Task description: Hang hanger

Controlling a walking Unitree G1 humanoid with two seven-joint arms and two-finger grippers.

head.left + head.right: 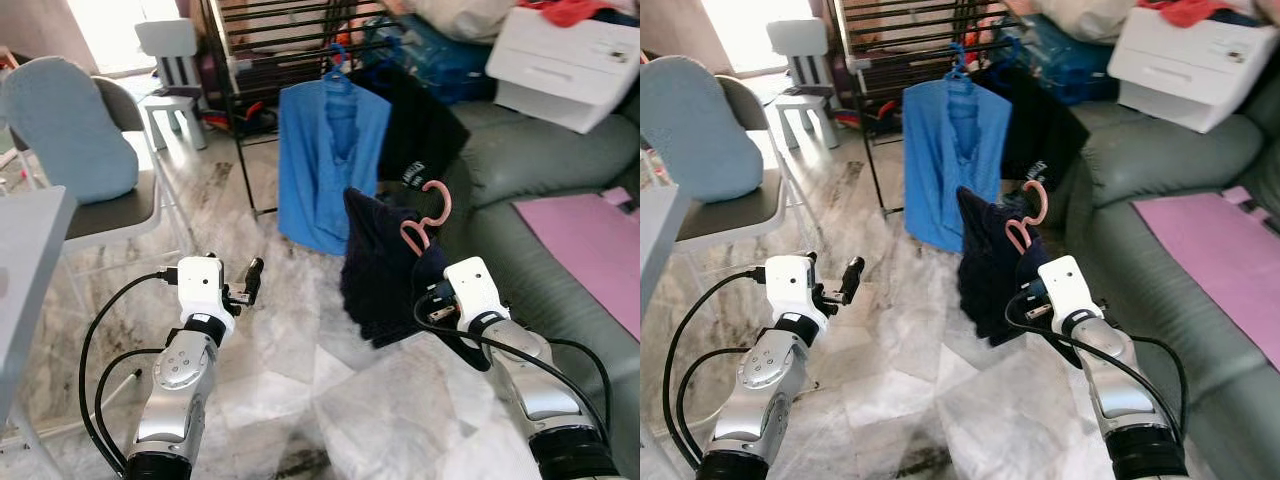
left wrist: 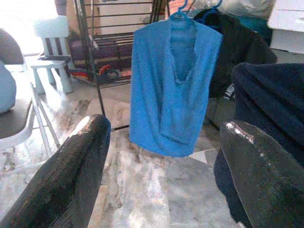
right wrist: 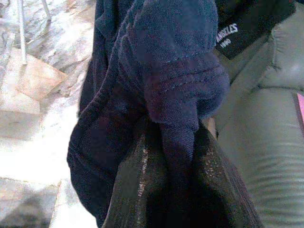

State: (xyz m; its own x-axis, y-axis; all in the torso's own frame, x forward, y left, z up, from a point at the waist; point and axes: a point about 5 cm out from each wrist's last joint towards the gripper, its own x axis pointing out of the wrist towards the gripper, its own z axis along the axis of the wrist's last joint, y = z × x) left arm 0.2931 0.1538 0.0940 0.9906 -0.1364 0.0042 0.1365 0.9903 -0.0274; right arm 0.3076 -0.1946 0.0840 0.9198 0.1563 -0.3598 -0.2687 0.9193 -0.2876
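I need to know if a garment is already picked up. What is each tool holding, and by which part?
The right tool pinches the dark navy garment by its bunched top, beneath the pink hanger. The left tool is open, holding nothing.

Grey-green sofa [image 1: 540,160] at right, carrying a pink mat [image 1: 585,250] and a white box [image 1: 570,60]. Folding chair [image 1: 110,205] at left with a pale blue cushion [image 1: 65,125]. Small white child's chair [image 1: 172,75] behind, on the marble floor [image 1: 290,330].
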